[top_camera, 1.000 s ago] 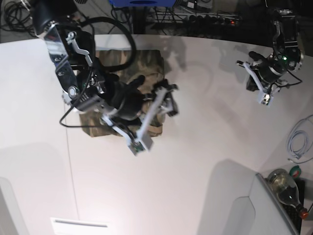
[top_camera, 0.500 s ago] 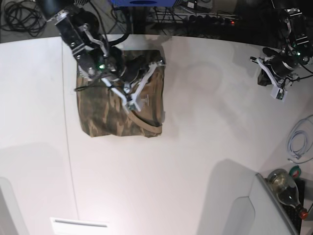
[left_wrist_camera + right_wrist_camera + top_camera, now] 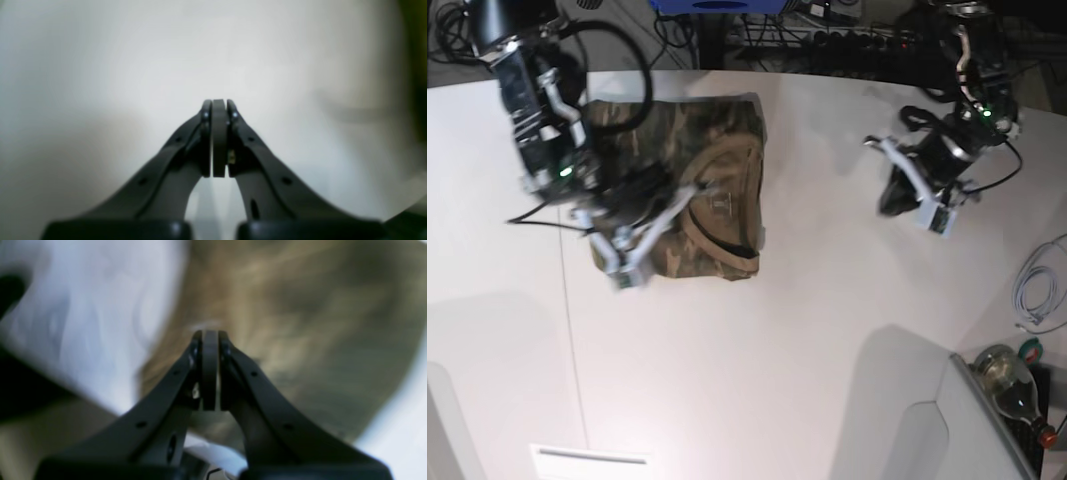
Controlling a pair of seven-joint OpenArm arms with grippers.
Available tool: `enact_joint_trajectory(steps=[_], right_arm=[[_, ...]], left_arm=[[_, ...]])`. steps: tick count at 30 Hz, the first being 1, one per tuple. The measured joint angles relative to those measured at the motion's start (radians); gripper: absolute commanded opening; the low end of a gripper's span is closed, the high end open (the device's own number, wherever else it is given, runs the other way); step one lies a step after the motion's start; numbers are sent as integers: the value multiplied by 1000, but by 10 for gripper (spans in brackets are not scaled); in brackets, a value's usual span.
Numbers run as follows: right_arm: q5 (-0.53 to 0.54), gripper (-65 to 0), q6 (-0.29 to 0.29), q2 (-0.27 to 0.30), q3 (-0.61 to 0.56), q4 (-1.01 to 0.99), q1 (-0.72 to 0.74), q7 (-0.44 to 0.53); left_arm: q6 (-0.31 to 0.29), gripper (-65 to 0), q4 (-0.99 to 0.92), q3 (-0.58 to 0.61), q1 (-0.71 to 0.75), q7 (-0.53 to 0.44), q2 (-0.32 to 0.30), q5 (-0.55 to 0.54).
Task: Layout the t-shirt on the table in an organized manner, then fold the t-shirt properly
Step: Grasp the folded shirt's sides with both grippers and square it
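The camouflage t-shirt (image 3: pixel 717 130) lies folded in a rough rectangle at the back left of the white table (image 3: pixel 827 330), with its tan neck band (image 3: pixel 727 262) facing up at the right end. My right gripper (image 3: pixel 624 275) is shut and empty over the shirt's front-left corner. In the right wrist view the right gripper (image 3: pixel 210 333) hovers above the blurred shirt (image 3: pixel 300 323). My left gripper (image 3: pixel 932 218) is far to the right of the shirt. In the left wrist view the left gripper (image 3: pixel 219 101) is shut, with only bare table (image 3: pixel 133 66) below it.
A thin dark seam (image 3: pixel 570 340) runs down the table's left part. A white cable coil (image 3: pixel 1037 290) and a bottle (image 3: pixel 1015 378) sit at the right edge. A grey panel (image 3: pixel 927 430) rises at the front right. A white sheet (image 3: pixel 592 460) lies at the front left. Dark cables run behind the table's far edge.
My right arm has swung from over the shirt's back part to its front-left corner, uncovering the neck band. My left arm has moved inward, toward the table's middle. The shirt lies as before.
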Motion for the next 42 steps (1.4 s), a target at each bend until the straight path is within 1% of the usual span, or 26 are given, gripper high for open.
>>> enact_joint_trajectory(steps=[2,5,7,9,10,11,12,13,15,17,18,21,24,27,28,35,39,42], right_arm=[[-1,-644,0,9,100,0,-6,-14],[-4,-644,1,60,176,-2,-1,-12],[-4,-644,0,67,208,-2,6,-11],[-1,-644,1,76,226,-2,13,-11],[0,-644,5,75,234,-2,16,-12],[-1,-644,34,75,237,-2,21,-12],[-1,-644,58,74,237,-2,26,-13],[0,-644,70,71,236,-2,32,-13],[9,-644,87,62,230,-7,45,-8],[4,-644,87,34,229,-41,61,-7],[5,-644,90,27,227,-59,66,-4],[5,-644,91,22,225,-121,79,57],[4,-644,98,21,225,-195,102,82],[12,-644,161,16,226,-287,126,115],[12,-644,167,14,228,-317,130,130],[13,-644,170,17,232,-521,162,212],[4,-644,170,34,232,-516,160,220],[-6,-644,164,45,238,-395,122,222]], left_arm=[[0,-650,49,77,-5,-2,18,-48],[2,-650,38,234,-35,10,31,-84],[0,-650,-24,313,-76,2,51,-97],[0,-650,-105,359,-118,-3,84,-93],[0,-650,-154,375,-137,-10,89,-99],[0,-650,-206,385,-157,-8,89,-99],[21,-650,-252,392,-174,-2,87,-88],[56,-650,-294,402,-188,-2,85,-85],[83,-650,-370,407,-220,-7,80,-84],[109,-650,-426,413,-240,-74,77,-87],[117,-650,-445,413,-245,-92,77,-89],[117,-650,-489,413,-249,-105,77,-90],[117,-650,-511,413,-250,-101,77,-88],[117,-650,-532,413,-256,-105,77,-89],[117,-650,-532,413,-255,-105,77,-89],[117,-650,-536,414,-255,-103,65,-91],[117,-650,-534,411,-254,-104,63,-91],[117,-650,-533,411,-252,-104,63,-92]])
